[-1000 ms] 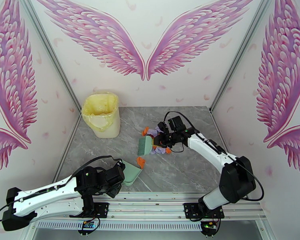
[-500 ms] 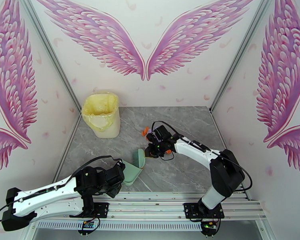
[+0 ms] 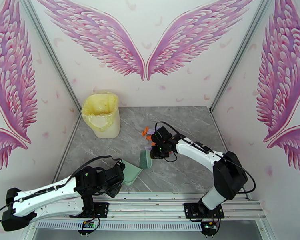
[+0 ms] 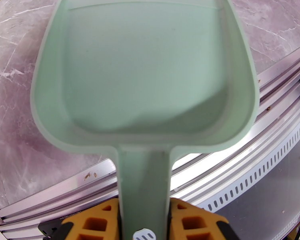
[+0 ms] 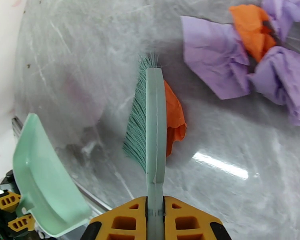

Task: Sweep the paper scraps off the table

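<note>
A: Where are the paper scraps (image 5: pixel 216 57)?
B: Mid counter (image 3: pixel 182 173), bunched up. One orange bit (image 5: pixel 175 117) touches the brush (image 5: pixel 155 117).
A: How will they move?
B: We think they're light and soft, and may roll. We push them, not pinch.
A: The jaws?
B: Right jaws hold the brush handle tight. Left jaws hold the dustpan (image 4: pixel 150 77) handle at the near edge.

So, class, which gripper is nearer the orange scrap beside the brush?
Right. The right gripper holds the brush, whose head sits right beside that orange scrap. The left gripper holds the dustpan at the table's near edge, farther off.
</note>
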Controlling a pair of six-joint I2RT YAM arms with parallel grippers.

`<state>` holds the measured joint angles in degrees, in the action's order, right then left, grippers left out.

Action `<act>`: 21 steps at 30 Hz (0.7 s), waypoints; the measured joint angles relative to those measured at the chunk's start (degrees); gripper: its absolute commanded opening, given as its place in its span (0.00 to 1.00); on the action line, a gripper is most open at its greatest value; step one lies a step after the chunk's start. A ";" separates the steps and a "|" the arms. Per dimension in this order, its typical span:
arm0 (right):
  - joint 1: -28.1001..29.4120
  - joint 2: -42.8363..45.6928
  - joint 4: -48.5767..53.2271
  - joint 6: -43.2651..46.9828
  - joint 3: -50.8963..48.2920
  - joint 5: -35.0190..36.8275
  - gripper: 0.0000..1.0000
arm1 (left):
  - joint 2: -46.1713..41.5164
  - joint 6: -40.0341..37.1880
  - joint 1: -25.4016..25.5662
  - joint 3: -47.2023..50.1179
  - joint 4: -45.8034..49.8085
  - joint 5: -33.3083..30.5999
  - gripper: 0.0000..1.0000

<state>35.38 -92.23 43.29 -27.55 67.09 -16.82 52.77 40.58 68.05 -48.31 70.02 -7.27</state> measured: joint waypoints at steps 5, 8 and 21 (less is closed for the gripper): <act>-1.14 3.02 5.55 1.79 1.92 4.74 0.00 | 2.08 -0.35 0.70 -1.16 1.11 -0.09 0.00; -1.92 4.26 8.87 2.29 4.81 5.57 0.00 | 3.98 -2.60 0.72 -5.07 3.26 -1.25 0.00; -4.00 -12.98 5.73 -2.36 35.54 -1.53 0.00 | 16.41 -28.46 -10.25 -22.77 4.31 -2.71 0.00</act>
<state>31.38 -105.21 49.01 -29.91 102.63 -18.35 69.19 12.12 57.80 -71.09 74.32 -9.98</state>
